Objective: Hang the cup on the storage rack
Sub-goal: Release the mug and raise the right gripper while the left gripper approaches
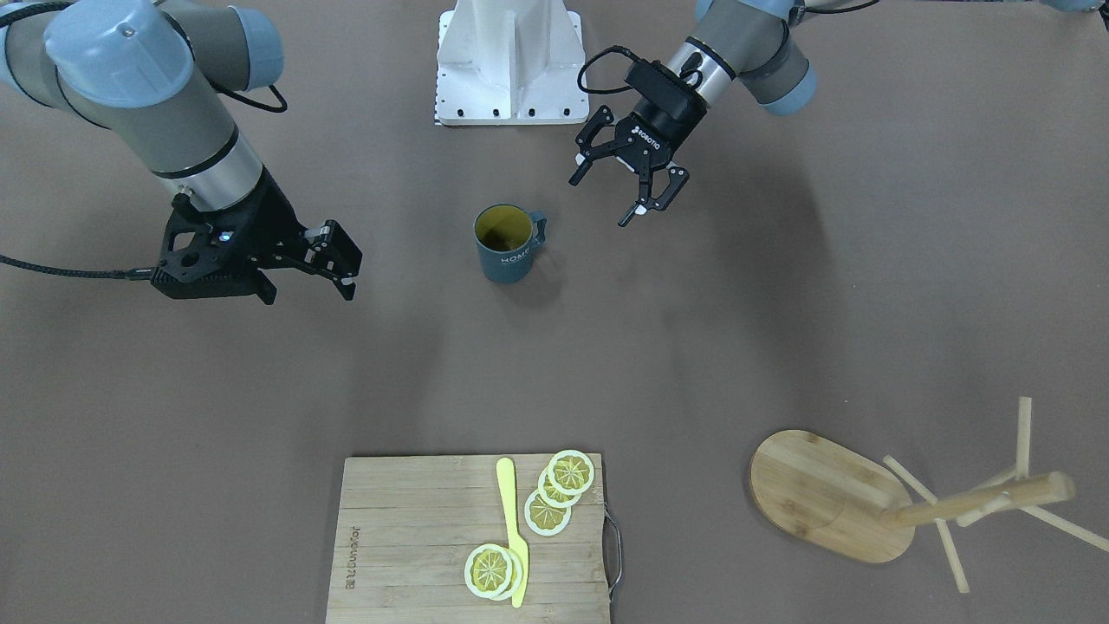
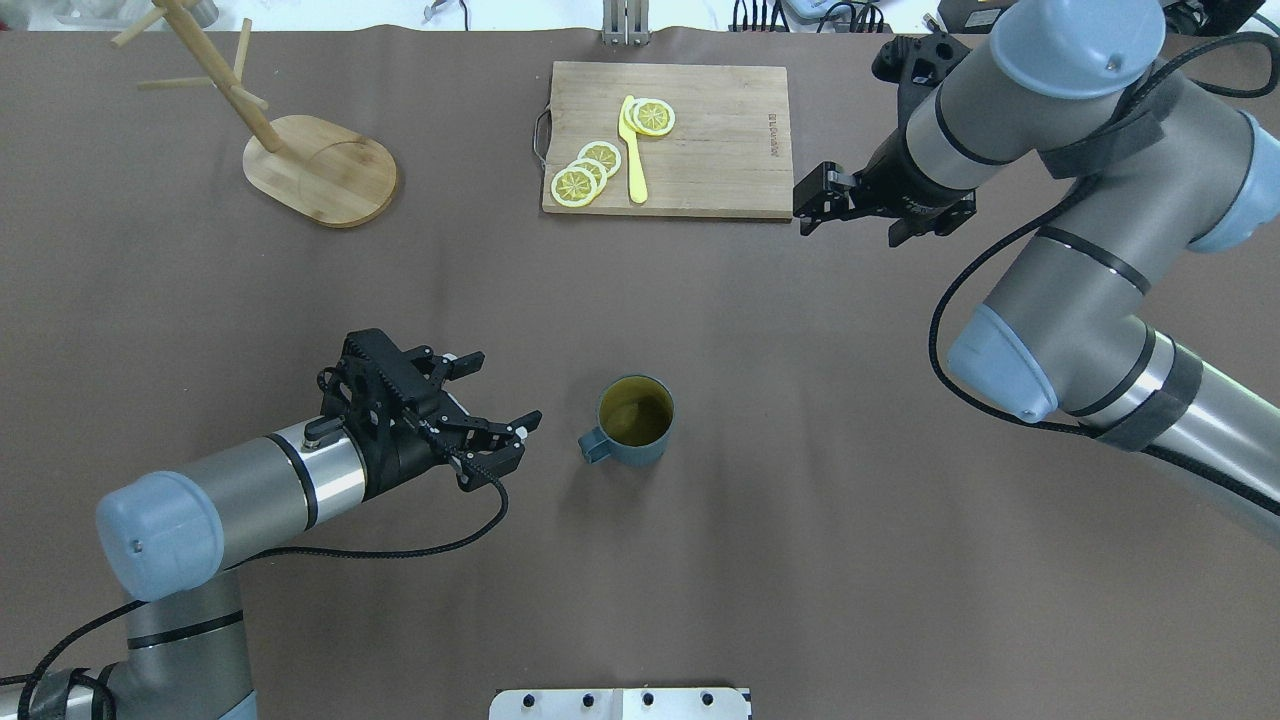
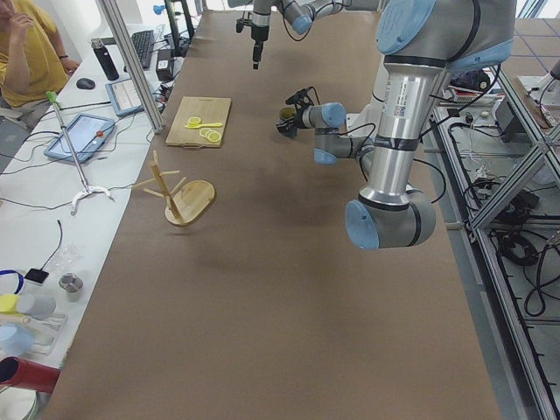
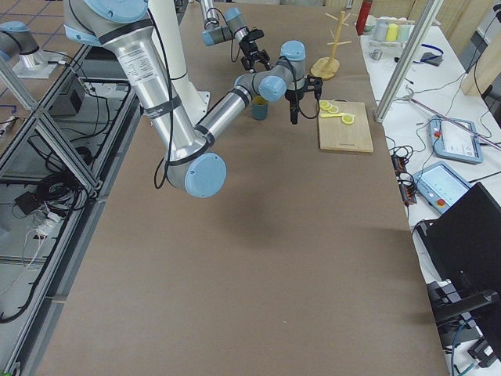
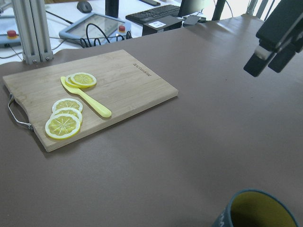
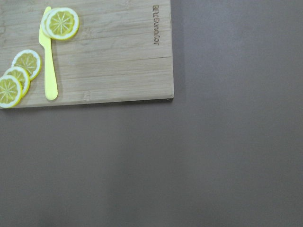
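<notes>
As our left claw (image 2: 500, 392) hangs open near the mug (image 2: 636, 420), a finger clipping its handle could topple it.

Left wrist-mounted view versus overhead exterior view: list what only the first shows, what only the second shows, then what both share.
Only the left wrist view: a keyboard and a tablet-like device on the desk past the table's far edge.
Only the overhead view: the storage rack at the table's far left, and the left gripper, open, on the cup's handle side without touching it.
Both: the cup, the cutting board with lemon slices and a yellow knife, and the right gripper.
</notes>
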### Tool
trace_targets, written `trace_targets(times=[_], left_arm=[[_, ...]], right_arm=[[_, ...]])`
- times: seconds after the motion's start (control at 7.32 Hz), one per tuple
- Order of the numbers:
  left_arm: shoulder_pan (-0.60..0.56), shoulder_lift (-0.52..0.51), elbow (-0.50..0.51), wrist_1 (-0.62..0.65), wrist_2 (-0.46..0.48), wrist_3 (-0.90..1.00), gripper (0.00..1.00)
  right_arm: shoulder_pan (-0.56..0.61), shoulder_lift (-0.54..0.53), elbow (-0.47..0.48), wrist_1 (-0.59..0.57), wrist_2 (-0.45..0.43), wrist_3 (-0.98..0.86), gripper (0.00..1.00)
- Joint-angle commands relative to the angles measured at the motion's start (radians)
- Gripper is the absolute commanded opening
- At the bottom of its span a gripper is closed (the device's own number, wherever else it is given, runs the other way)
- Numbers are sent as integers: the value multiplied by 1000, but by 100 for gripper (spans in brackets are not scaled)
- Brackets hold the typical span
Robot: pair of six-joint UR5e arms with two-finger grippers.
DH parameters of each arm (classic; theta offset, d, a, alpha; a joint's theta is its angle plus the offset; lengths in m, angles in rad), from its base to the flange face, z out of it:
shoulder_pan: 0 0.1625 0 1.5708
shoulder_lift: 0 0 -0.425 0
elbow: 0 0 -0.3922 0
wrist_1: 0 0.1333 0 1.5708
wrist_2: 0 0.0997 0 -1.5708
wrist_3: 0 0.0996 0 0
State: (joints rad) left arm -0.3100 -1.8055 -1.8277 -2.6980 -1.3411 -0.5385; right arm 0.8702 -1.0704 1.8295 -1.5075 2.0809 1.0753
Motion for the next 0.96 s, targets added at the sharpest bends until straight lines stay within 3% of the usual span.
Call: trace_targets(times=[0.0,0.14,0.27,0.68,0.82], left_arm=[[17,3,28,-69,-237,48,89],[-19,5,60,-121,-307,51,88],[-34,5,98,-161,-315,149,88],[-31,-73,211,-175,-306,192,89],[-20,-77,217,-175,-262,166,90]], right_arm=[[41,-10,16,-2,11,-5,100],[39,-34,57,-7,11,8,100],[41,-43,79,-10,10,12,100],[46,-77,83,-11,15,-1,100],[65,-91,79,-10,45,-8,100]])
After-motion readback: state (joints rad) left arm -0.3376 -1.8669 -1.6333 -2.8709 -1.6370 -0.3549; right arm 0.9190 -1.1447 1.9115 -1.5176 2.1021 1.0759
